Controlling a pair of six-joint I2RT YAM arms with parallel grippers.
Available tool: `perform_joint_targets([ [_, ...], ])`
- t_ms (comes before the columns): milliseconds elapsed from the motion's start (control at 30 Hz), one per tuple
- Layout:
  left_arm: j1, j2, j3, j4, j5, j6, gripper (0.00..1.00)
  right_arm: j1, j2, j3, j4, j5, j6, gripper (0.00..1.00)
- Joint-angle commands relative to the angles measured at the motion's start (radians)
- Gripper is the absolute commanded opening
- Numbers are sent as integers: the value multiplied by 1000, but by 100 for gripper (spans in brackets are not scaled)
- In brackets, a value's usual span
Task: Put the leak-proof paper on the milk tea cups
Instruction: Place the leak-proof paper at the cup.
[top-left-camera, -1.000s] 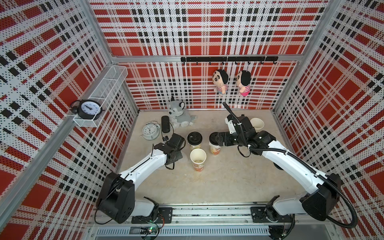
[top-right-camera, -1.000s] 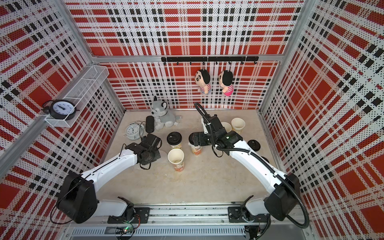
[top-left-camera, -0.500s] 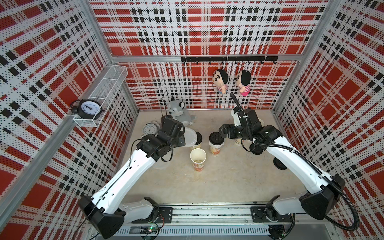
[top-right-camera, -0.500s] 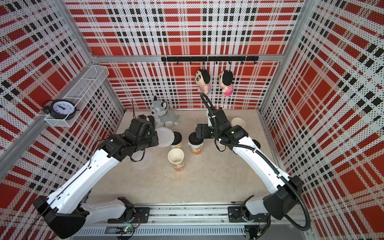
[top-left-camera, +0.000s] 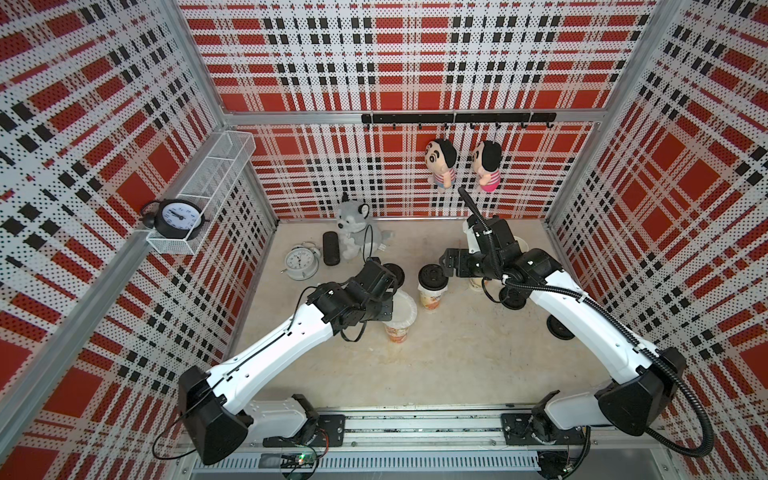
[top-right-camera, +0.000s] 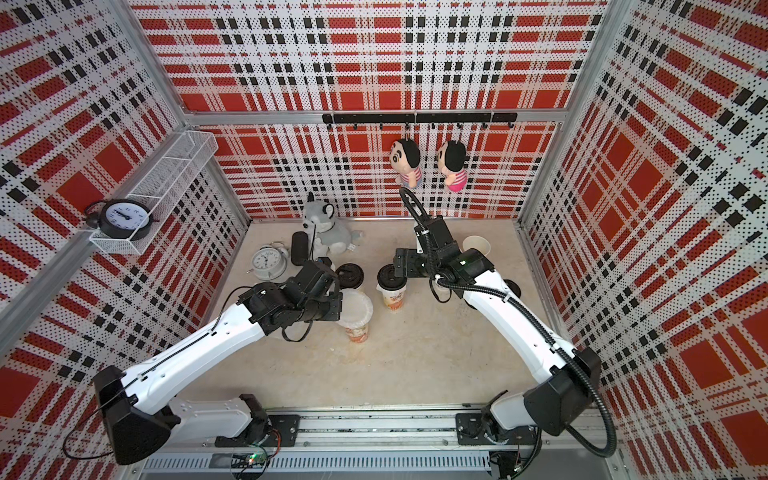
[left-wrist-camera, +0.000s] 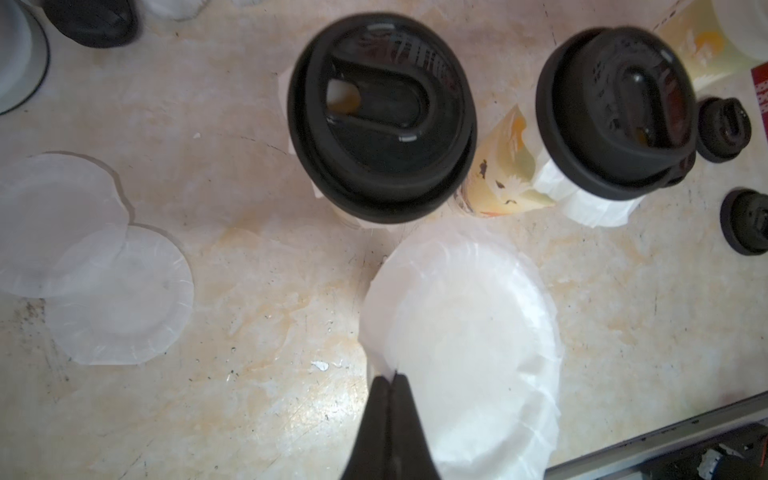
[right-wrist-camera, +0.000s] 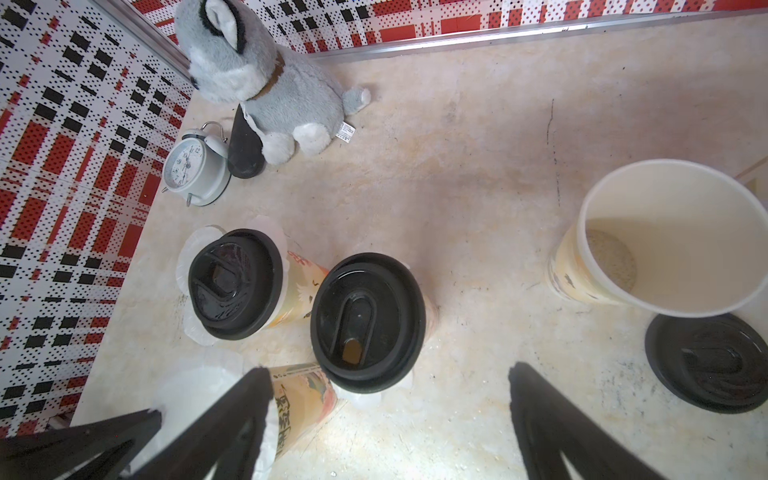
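Left gripper (left-wrist-camera: 390, 380) clenched on the rim of a paper sheet (left-wrist-camera: 461, 332), fingertips pinched together with the film between them. Sheet spread flat over the mouth of the front cup (top-left-camera: 395, 333); resting on the rim or just above it, impossible to tell. Cup upright near the middle of the worktop (top-left-camera: 457, 365), orange print on its side.

Right gripper (right-wrist-camera: 386, 368) released, jaws wide apart and empty, hovering over a lidded cup (right-wrist-camera: 368, 322) without touching it. Second lidded cup (right-wrist-camera: 235, 282) just beside that one, toward the plush dog (right-wrist-camera: 257, 70). Crinkled white paper peeking out from under both black lids. Open cup (right-wrist-camera: 673, 237) well apart from these, uncovered, a loose lid (right-wrist-camera: 706, 361) flat on the worktop near it.

Two spare sheets (left-wrist-camera: 120, 295) flat on the worktop, overlapping each other, apart from the front cup. White alarm clock (top-left-camera: 301, 262) near the dog, by the back corner.
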Motion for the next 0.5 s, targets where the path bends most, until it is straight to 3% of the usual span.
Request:
perform_joint_targets([
  [0,-17,-6,-18,50,16,-23,0,-8,-18,-10,-15,15,8,92],
  [467,-20,-14,-35,40,-33,-47,0,-9,-37,-32,-6,10,11,92],
])
